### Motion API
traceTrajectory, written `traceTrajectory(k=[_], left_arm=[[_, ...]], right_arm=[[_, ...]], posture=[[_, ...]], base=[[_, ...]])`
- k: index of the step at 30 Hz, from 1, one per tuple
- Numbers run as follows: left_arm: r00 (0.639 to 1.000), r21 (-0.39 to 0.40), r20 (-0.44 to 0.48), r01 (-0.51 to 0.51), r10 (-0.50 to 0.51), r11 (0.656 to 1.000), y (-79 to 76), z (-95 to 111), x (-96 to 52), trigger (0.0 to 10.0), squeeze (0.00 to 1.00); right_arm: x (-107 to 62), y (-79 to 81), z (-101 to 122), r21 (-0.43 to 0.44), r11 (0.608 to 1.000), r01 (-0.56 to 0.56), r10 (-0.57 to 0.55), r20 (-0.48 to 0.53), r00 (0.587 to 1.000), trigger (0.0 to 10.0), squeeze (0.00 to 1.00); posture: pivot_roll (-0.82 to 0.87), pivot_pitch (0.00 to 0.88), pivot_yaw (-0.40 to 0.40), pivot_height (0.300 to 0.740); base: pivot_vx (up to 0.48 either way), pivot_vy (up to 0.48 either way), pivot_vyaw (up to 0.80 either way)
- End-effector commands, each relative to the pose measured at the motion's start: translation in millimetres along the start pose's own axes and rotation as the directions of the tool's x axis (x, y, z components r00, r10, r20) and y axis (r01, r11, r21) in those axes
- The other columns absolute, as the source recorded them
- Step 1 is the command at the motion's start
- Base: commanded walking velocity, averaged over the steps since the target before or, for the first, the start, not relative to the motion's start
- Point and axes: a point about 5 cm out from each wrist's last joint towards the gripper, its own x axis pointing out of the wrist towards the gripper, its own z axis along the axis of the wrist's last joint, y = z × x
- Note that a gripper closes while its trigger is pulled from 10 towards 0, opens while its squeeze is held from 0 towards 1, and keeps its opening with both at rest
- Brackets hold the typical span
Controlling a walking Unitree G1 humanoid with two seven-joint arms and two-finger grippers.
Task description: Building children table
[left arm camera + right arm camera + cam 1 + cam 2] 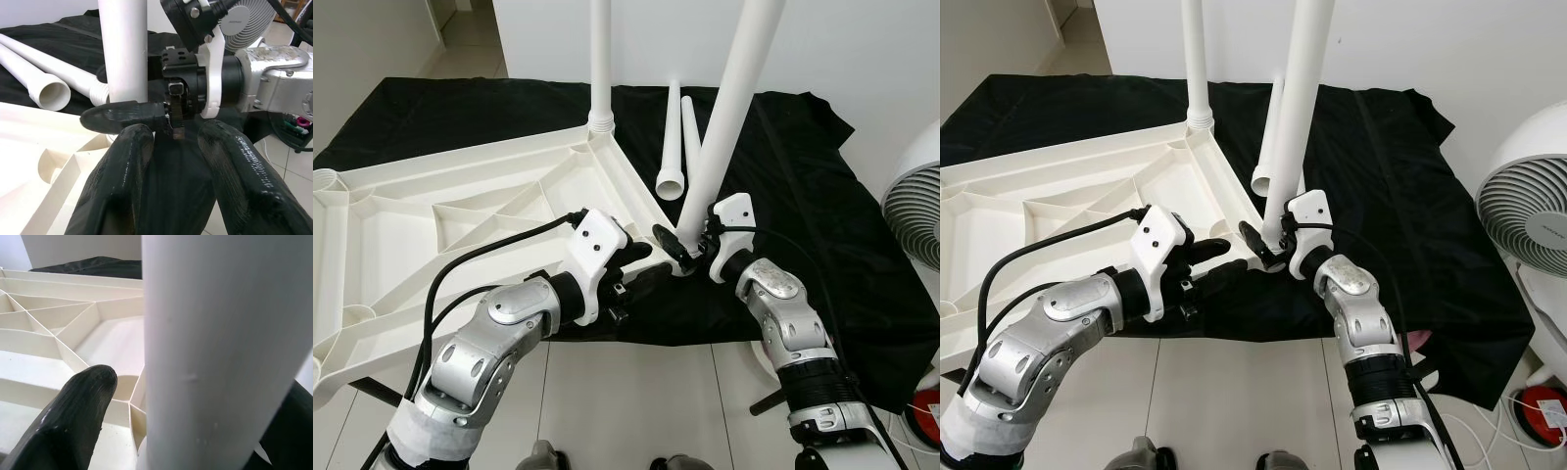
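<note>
1. The white tabletop [460,211] is lying upside down across the left half of the frame, its ribbed underside facing up, resting partly on a black cloth [803,196] spread over a table.
2. One white leg [600,59] is standing upright in the tabletop's far corner socket, at the upper centre of the frame.
3. The right gripper [683,245] is sitting at the centre of the frame, its jaws closing around the lower end of a second leg [734,98], which is leaning up toward the upper right; in the right wrist view the leg [220,352] is standing between the two black fingers [73,421].
4. The left gripper [641,264] is hovering just beside it at the tabletop's near corner, jaws parted and holding nothing.
5. Two spare legs [674,137] are lying on the cloth behind the grippers, upper centre.
6. A white fan [1533,196] is standing at the right edge, and a red object [1540,401] with a cable is lying in the lower right corner.
</note>
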Motion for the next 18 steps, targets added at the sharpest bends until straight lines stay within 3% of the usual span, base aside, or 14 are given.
traceTrajectory(k=[1,11,12,14,15,16,17,18], left_arm=[[0.999,0.009,0.002,0.043,-0.043,0.999,-5.3,2,-0.6,10.0,0.00],[0.998,0.014,-0.001,0.055,-0.055,0.998,-5.6,3,-0.5,10.0,0.00],[0.998,0.015,-0.001,0.056,-0.056,0.998,-5.6,3,-0.5,10.0,0.00],[0.998,0.015,-0.001,0.056,-0.056,0.998,-5.6,3,-0.5,10.0,0.00],[0.998,0.016,-0.001,0.056,-0.056,0.998,-5.7,3,-0.3,10.0,0.00],[0.998,0.016,-0.001,0.056,-0.056,0.998,-5.7,3,-0.3,10.0,0.00],[0.998,0.016,0.000,0.056,-0.056,0.998,-5.9,3,-0.1,10.0,0.00],[0.998,0.016,0.000,0.056,-0.056,0.998,-5.9,3,-0.1,10.0,0.00]], right_arm=[[1.3,-1.7,0,-0.009,0.999,-0.038,0.038,0.002,0.999,10.0,0.00],[4.7,-7.3,-6,-0.023,0.992,-0.120,0.120,-0.017,0.993,10.0,0.00],[4.8,-8.2,-8,-0.026,0.991,-0.129,0.129,-0.024,0.991,5.7,0.00],[4.8,-8.2,-8,-0.026,0.991,-0.129,0.129,-0.024,0.991,5.7,0.00],[4.7,-9.4,-11,-0.021,0.990,-0.138,0.137,-0.034,0.990,3.2,0.00],[4.7,-9.4,-11,-0.021,0.990,-0.138,0.137,-0.034,0.990,3.2,0.00],[4.4,-10.1,-13,-0.011,0.989,-0.145,0.144,-0.042,0.989,0.0,0.00],[4.4,-10.1,-13,-0.011,0.989,-0.145,0.144,-0.042,0.989,0.0,0.00]], posture=[[-0.03,0.072,0.032,0.740],[-0.03,0.065,0.033,0.740],[-0.03,0.065,0.033,0.740],[-0.03,0.065,0.033,0.740],[-0.03,0.063,0.032,0.740],[-0.03,0.063,0.032,0.740],[-0.03,0.061,0.030,0.740],[-0.03,0.061,0.030,0.740]], base=[[0.000,0.000,0.00],[0.000,0.000,0.00],[0.000,0.000,0.00],[0.000,0.000,0.00],[0.000,0.000,0.00],[0.000,0.000,0.00],[0.000,0.000,0.00],[0.000,0.000,0.00]])
